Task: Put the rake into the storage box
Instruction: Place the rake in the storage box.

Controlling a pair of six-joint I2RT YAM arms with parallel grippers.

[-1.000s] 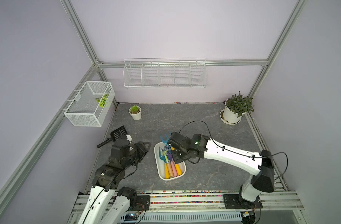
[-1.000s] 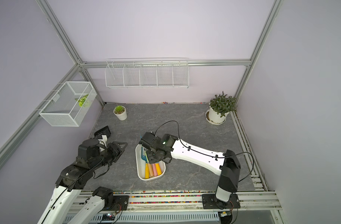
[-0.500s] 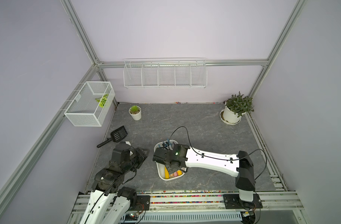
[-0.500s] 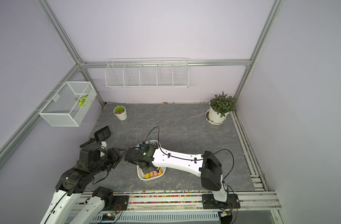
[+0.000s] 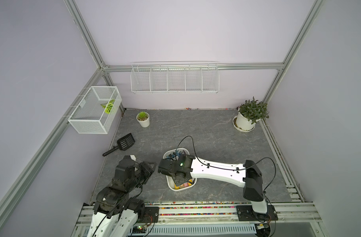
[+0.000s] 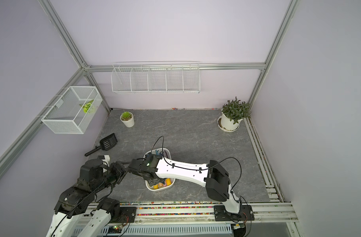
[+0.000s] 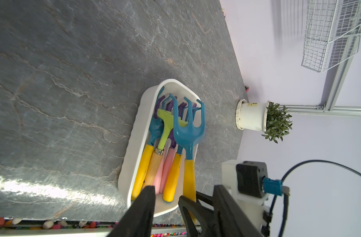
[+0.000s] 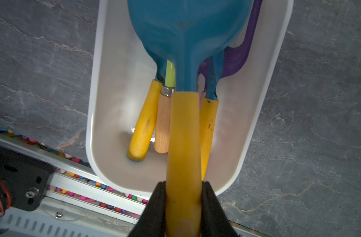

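Black jaws of the right gripper (image 8: 183,190) are clamped on the yellow handle of the rake (image 8: 183,133), which is held over the storage box (image 8: 263,102), handle end past its rim. If released so, the handle may be left resting on the rim, not inside.

No word, number or brand can be read anywhere in these views. The white pot (image 7: 250,117) carries a small yellowish sticker (image 7: 251,104) on its wall, but its print is too small to make out. The yellow handle of the rake (image 8: 183,133) has a faint embossed round mark (image 8: 183,224) near its end, which is blurred and illegible.
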